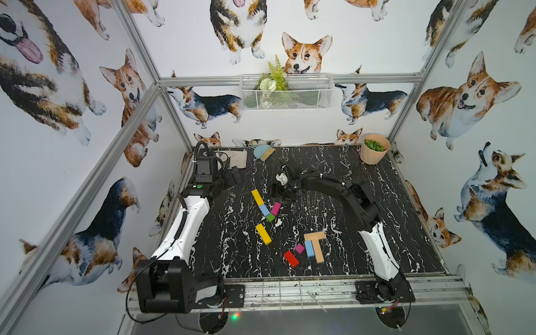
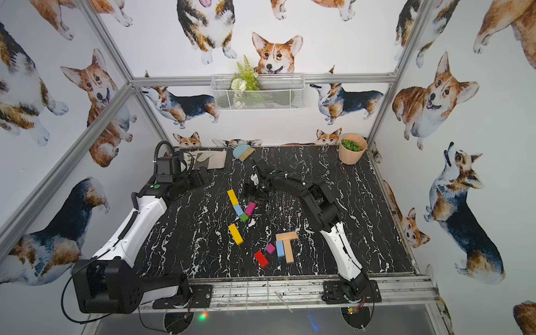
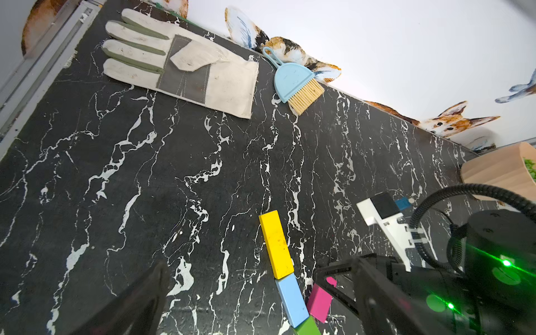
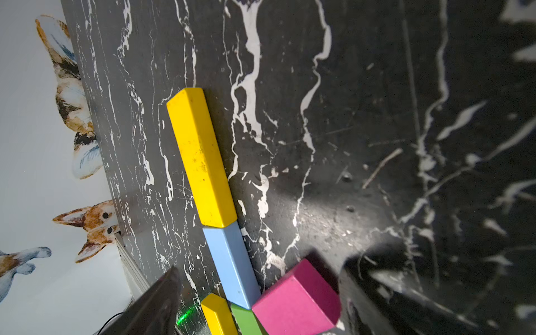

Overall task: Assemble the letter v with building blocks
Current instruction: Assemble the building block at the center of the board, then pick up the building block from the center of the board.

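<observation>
Tan pot point(image 1: 372, 159), far right table point(image 1: 391, 208) corner: green sprigs point(image 1: 373, 145). White wire basket point(image 1: 319, 97), back wall: fern point(image 1: 275, 71), pale flowers.

Building blocks, mid-table: yellow point(image 1: 257, 197), light blue point(image 1: 264, 210) and green point(image 1: 270, 217) end to end, magenta point(image 1: 275, 208) slanting beside; six loose nearer the front.

Left gripper point(image 1: 235, 176): spread wide, empty. Right gripper point(image 1: 282, 198): spread over magenta, gripping nothing.
</observation>
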Tool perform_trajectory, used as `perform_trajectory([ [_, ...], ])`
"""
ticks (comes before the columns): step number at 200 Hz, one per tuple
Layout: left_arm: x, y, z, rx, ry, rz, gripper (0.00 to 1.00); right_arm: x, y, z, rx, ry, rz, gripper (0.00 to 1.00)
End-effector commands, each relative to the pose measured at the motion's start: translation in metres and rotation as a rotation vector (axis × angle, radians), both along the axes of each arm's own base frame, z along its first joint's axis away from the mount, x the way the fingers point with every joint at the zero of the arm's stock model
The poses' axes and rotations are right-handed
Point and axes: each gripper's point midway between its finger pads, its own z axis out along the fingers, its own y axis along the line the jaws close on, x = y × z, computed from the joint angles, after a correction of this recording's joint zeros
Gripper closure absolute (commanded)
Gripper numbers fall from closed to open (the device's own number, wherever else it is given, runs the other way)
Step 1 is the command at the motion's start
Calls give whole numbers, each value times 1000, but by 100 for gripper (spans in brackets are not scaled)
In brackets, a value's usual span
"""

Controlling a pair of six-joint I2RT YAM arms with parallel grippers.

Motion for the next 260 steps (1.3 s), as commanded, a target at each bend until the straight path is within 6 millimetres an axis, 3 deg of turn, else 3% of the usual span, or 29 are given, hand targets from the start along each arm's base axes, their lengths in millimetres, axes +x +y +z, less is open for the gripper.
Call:
perform_trajectory([
  [1,3,0,5,-6,-25,3,0,-2,1,3,1,-8,12,14],
  [124,3,0,5,-9,-26,1,0,-9,-7,4,-18,-16,18,14],
  [162,3,0,5,-8,-28,3,0,-5,-12,14,-37,-57,10,14],
  [191,3,1,6,-7,-29,4,0,-7,-27,24,-91,-118,15,14],
  [225,3,1,6,-9,-26,6,0,-29,-39,40,-229,-254,114,15],
  [260,2,3,10,-4,-29,14,0,-71,-24,49,-369,-397,302,17],
])
